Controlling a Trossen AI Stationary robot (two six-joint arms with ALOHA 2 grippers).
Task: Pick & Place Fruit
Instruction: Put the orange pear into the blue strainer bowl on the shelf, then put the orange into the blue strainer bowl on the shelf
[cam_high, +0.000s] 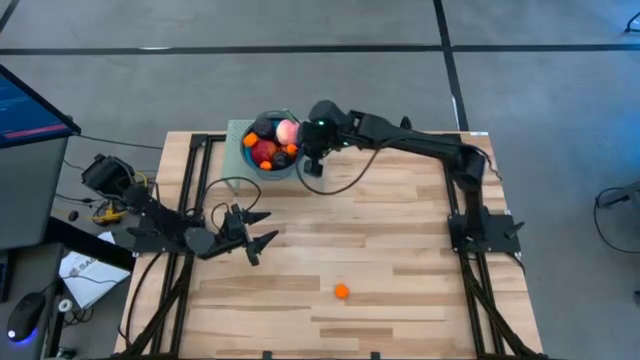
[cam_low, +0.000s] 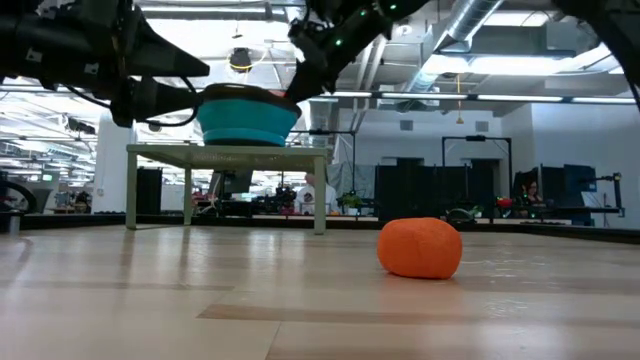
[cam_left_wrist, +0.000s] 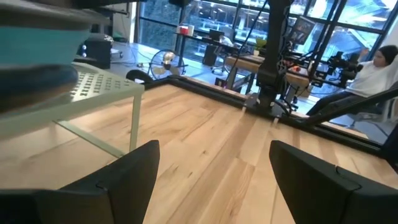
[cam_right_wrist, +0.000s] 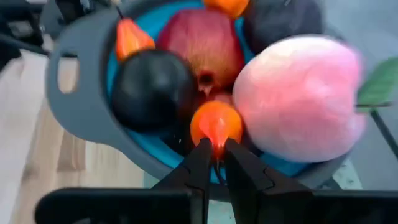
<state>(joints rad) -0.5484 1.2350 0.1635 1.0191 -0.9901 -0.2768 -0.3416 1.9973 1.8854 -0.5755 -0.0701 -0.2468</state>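
Note:
A blue round bowl with a grey rim stands on a pale green perforated stand at the table's far side. It holds a pink peach, a red pomegranate, dark plums and small oranges. My right gripper hovers over the bowl's right rim, nearly shut over a small orange. One more orange lies alone on the table near the front. My left gripper waits open at the table's left, well above the wood, touching nothing. My right gripper holds nothing, the free ends of its two fingers just in front of the small orange. The fingers come from the table's right, slanting down. The orange sits among the other fruit in the bowl, next to the peach.
The stand's thin legs rise from the table beside my left gripper. Black frame rails run along the left and right edges. Bare wood lies across the middle and front. A person sits beyond the table.

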